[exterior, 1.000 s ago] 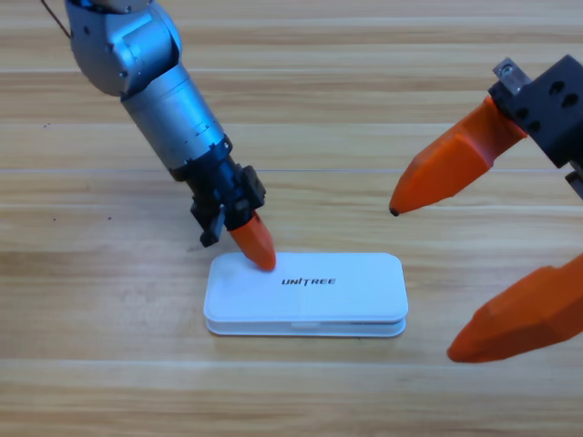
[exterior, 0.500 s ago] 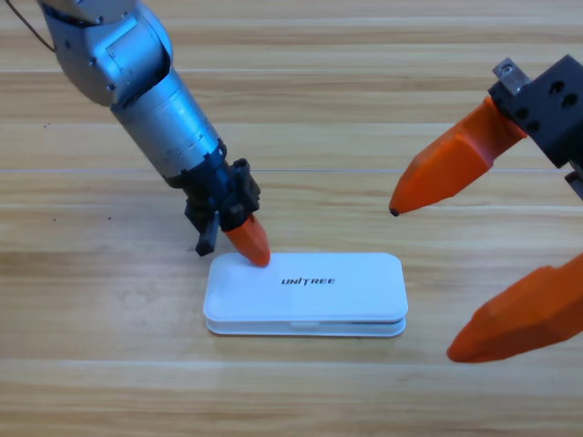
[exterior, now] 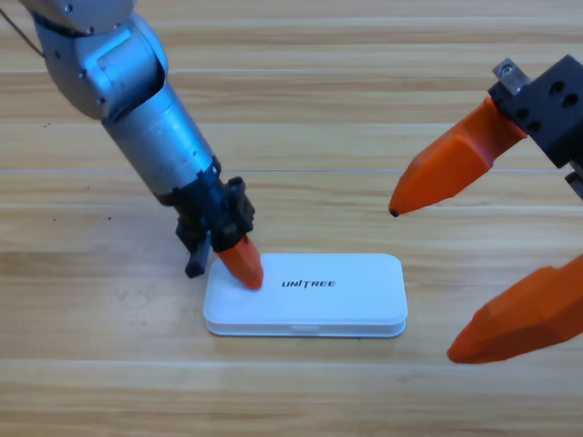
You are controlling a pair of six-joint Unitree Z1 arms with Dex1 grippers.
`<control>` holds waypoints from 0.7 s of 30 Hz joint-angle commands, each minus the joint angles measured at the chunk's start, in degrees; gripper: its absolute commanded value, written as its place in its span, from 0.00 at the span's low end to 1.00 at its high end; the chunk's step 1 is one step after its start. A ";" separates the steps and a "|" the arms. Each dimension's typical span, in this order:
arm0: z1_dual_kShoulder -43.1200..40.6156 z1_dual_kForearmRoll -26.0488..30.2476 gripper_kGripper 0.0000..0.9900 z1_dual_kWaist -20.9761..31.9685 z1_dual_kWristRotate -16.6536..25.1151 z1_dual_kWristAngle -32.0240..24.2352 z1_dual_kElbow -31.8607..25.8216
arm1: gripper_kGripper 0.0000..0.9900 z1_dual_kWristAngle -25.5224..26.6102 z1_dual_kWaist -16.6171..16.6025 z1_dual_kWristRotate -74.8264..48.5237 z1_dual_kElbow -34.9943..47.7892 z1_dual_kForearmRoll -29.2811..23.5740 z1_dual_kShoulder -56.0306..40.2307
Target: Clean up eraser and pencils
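Two arms are in view over the wooden desk [exterior: 301, 109], and one white case [exterior: 305, 294] lies on it, near centre. Nearest the viewer, at the right edge, sits the lower orange jaw of the right hand [exterior: 453, 269]; its upper jaw is further back, and the two stand wide apart with nothing between them. That hand is released and hangs to the right of the case, apart from it. I read this arm as waiting.

Next back: the case itself. Lid is down, seam line visible along the near edge, printed lettering facing up. Case lies lengthwise left to right.

At the case's left end, the left hand [exterior: 242, 266] points down with its orange tip on or just above the lid's far-left corner. Only one orange tip shows; I cannot tell whether this hand is clenched or released. It carries nothing that I can see. Its grey arm runs up and away to the far left corner.

Eraser and pencils: none visible anywhere on the desk. Judgement: they are most likely inside the closed case, though the lid hides the contents, so unconfirmed.

Progress, as judged: collection appears done and the lid is shut. The left hand looks to be pressing or checking the lid. What may be left is withdrawal of that arm.
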 commanded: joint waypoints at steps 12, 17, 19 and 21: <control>4.38 -2.60 0.00 -3.37 0.07 0.80 4.79 | 1.00 0.45 1.58 0.23 1.78 -1.77 -0.20; 4.64 -3.66 0.00 -3.37 0.07 1.16 5.66 | 1.00 0.45 1.58 0.23 1.78 -1.77 -0.20; 3.15 -3.30 0.00 -3.37 -0.37 1.77 5.40 | 1.00 0.45 1.58 0.23 1.78 -1.77 -0.20; 0.69 -1.46 0.00 -3.37 -0.98 2.47 4.52 | 1.00 0.45 1.58 0.23 1.78 -1.77 -0.20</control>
